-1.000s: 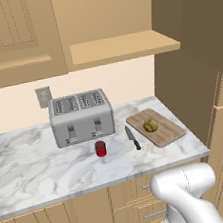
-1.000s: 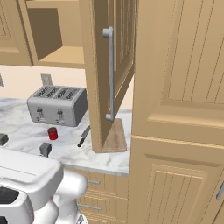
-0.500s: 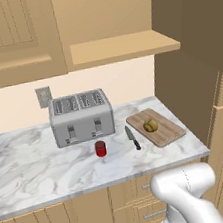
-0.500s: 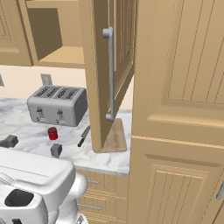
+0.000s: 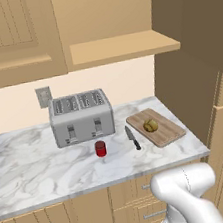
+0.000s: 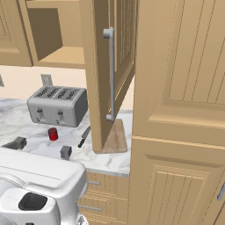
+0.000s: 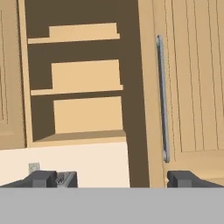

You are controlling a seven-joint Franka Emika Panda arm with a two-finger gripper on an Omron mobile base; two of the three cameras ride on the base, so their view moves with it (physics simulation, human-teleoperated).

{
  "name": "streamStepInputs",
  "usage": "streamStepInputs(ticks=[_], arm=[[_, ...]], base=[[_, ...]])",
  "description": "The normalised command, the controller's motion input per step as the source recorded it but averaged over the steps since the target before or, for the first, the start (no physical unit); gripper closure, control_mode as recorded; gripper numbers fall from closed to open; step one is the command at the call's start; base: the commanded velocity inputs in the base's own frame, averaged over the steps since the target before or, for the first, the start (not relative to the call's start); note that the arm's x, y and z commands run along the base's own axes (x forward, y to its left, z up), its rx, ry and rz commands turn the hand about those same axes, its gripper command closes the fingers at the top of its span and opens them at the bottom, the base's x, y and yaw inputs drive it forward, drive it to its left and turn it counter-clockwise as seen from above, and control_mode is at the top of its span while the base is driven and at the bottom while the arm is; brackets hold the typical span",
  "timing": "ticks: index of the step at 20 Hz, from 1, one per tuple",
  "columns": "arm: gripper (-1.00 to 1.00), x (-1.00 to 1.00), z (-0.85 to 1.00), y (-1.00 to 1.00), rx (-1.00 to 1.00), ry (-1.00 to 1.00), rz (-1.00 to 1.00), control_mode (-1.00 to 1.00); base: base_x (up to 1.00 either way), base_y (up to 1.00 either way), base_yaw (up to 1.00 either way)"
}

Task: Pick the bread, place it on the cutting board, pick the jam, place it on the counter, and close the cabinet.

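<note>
your bread (image 5: 150, 125) sits on the cutting board (image 5: 156, 127), and the jam (image 5: 100, 148) stands on the worktop (image 5: 31, 168) in front of the toaster (image 5: 81, 117), with a knife (image 5: 132, 137) between jam and board. the cabinet (image 6: 110, 70) door hangs open (bar handle (image 7: 162, 97) facing the hand). your gripper (image 7: 112, 179) has its jaws spread wide, holding nothing.
</note>
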Motion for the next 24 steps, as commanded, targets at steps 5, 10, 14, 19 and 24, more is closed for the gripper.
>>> streamStepInputs(ticks=[5, 10, 14, 19, 24], arm=[[-1.0, 0.0, 0.0, -0.13, 0.0, 0.0, 0.0, -1.0], [-1.0, 0.02, -0.02, -0.04, 0.0, 0.0, 0.0, -1.0], [-1.0, 0.13, -0.09, -0.04, 0.0, 0.0, 0.0, -1.0], [-1.0, 0.19, -0.12, -0.06, 0.0, 0.0, 0.0, -1.0], [-1.0, 0.15, -0.07, -0.07, 0.0, 0.0, 0.0, -1.0]], base=[[0.0, 0.0, 0.0], [0.0, 0.0, 0.0], [0.0, 0.0, 0.0], [0.0, 0.0, 0.0], [0.0, 0.0, 0.0]])
